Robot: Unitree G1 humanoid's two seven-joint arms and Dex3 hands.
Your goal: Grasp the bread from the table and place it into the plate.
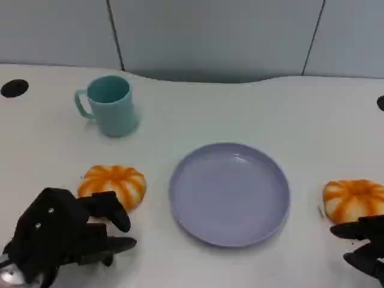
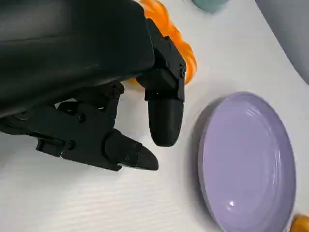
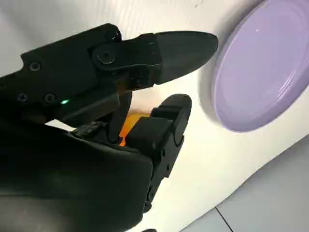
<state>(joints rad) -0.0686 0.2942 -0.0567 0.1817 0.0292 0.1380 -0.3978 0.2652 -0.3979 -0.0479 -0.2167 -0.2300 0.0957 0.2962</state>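
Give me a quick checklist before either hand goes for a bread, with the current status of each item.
1. Plate bare and ready: ok.
2. Left bread resting on the table, free: ok.
3. Right bread resting on the table, free: ok.
4. Left hand holding nothing, but fingers nearly shut: not ok.
5. Right hand holding nothing: ok.
6. Mug standing away from the plate: ok.
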